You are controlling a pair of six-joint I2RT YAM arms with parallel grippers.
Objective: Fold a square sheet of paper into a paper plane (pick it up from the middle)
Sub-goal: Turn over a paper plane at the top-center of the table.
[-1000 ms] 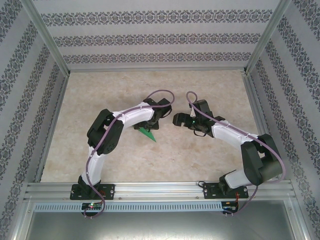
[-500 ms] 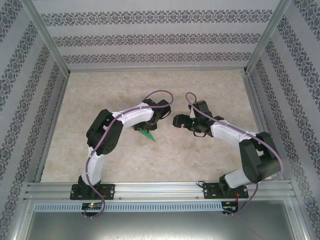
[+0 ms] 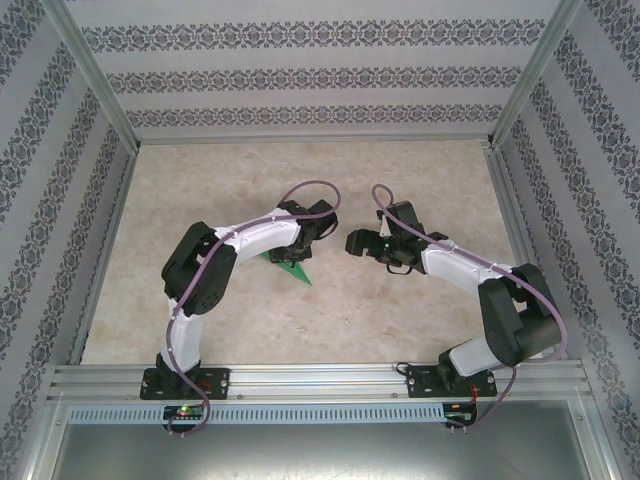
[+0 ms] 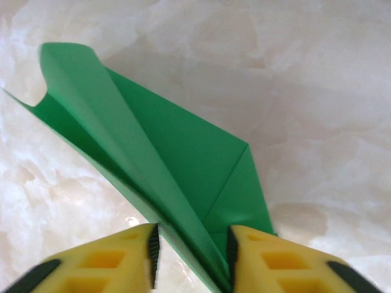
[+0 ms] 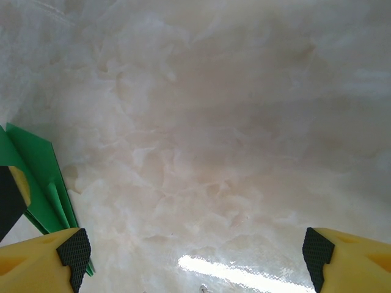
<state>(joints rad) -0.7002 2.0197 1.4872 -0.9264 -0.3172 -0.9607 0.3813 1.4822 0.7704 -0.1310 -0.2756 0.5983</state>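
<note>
**Now astride the green fold with the left claw [image 4: 191,247]**

Down on the bench [image 3: 420,180] with the sheet of paper [image 3: 296,270], folded to a bright green wedge. About midway between the far and near edges, a little toward the left edge. Over its narrow end with the left claw, jaws narrowed but apart. Raised middle crease between the pads [image 4: 231,250], one pad touching the fold, the other just beside it across a sliver of bench. Wide end fanned away from the claw, one flap lifted. Near the wedge with the right claw [image 5: 195,262], toward the right edge, spread wide above bare bench and gripping nothing.
</note>
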